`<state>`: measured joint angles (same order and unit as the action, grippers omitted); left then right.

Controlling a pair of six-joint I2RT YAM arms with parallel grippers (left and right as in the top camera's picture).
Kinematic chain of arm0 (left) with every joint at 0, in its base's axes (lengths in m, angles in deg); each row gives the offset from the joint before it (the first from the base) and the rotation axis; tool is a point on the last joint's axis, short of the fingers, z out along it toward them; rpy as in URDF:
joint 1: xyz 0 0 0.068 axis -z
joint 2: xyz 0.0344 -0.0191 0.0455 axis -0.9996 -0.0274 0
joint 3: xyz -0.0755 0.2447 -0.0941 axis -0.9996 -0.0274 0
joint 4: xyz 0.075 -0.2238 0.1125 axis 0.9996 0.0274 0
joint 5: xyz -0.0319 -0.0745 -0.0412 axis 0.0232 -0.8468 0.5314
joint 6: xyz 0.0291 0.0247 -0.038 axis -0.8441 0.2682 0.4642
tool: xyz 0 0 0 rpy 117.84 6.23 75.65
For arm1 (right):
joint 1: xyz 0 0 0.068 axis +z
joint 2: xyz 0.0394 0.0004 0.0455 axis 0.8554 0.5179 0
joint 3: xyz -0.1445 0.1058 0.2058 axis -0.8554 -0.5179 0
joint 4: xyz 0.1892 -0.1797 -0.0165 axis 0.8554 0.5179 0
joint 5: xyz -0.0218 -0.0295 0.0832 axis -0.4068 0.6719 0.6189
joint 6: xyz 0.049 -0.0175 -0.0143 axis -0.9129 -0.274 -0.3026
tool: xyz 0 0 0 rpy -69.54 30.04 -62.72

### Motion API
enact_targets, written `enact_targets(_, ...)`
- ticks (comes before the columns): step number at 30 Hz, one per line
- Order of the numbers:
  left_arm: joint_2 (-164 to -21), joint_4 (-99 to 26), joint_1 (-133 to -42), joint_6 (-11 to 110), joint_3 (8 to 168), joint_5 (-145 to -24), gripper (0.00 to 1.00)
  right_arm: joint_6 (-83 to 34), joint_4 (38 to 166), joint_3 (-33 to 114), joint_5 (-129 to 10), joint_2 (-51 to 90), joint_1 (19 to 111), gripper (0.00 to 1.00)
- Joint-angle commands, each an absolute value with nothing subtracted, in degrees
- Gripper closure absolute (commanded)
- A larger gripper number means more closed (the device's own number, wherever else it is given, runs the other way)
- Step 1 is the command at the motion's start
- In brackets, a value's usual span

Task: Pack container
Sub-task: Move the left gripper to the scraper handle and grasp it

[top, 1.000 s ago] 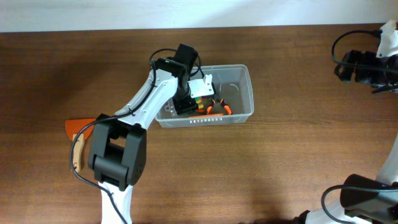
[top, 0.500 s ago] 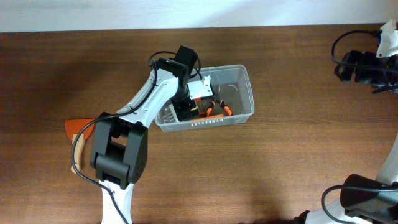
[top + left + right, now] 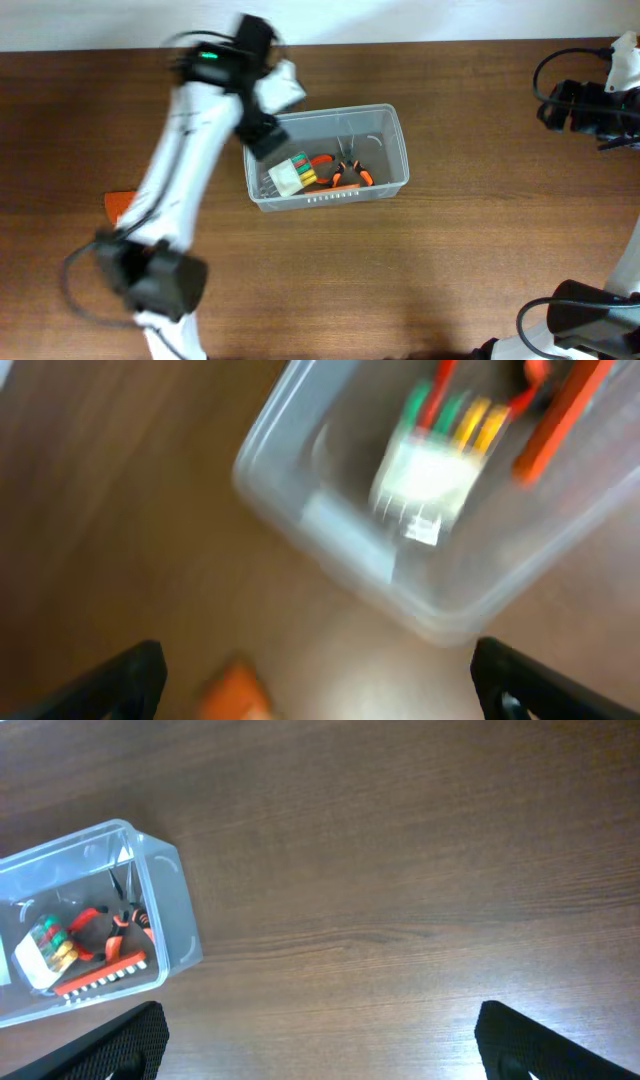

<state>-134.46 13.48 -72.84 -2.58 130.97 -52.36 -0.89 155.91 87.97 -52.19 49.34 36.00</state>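
The container [image 3: 402, 140], a clear plastic bin, stands mid-table. In it lie a white case of coloured bits [image 3: 288, 175] and orange-handled pliers [image 3: 345, 172]. My left gripper [image 3: 258, 135] is open and empty, blurred with motion, above the bin's rear left corner. The left wrist view [image 3: 315, 700] shows the container [image 3: 330, 540] and the white case [image 3: 425, 475] below. My right gripper [image 3: 560, 105] is open and empty at the far right; its wrist view [image 3: 320, 1045] shows the container [image 3: 175, 915], the case [image 3: 40, 955] and the pliers [image 3: 112, 925] at the left.
An orange-headed object [image 3: 118, 205] lies on the table left of the bin, partly behind my left arm; it shows as an orange blur in the left wrist view [image 3: 235, 690]. Bare brown wood lies between the bin and my right arm.
My left gripper was down inside the container at the white case. It has let go and swung up and back to the left. The case now lies in the bin.
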Motion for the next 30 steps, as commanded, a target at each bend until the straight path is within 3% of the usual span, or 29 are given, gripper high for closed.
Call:
enact_targets(1,-124.1,20.3,-81.4,9.2,132.7,-51.3,0.01,-0.8,155.9,87.8,-51.2,49.6,36.4,0.02)
enact_targets(7,-111.9,25.4,-95.1,12.7,130.8,-58.6,0.01,-0.8,155.9,87.8,-51.2,49.6,36.4,0.01)
enact_targets(10,-105.2,24.7,-97.6,13.2,125.4,-58.5,0.01,-0.8,155.9,87.8,-51.2,49.6,36.4,0.01)
enact_targets(19,-85.0,11.1,-101.6,15.2,89.7,-58.6,0.01,-0.8,155.8,87.8,-51.2,49.6,36.4,0.01)
enact_targets(24,-88.8,1.2,-110.2,16.4,78.6,-60.1,0.01,-0.8,155.8,87.8,-51.2,49.6,36.4,0.01)
enact_targets(30,-101.6,-8.1,-116.1,12.1,77.1,-59.6,0.01,-0.8,155.8,87.8,-51.2,49.6,36.4,0.01)
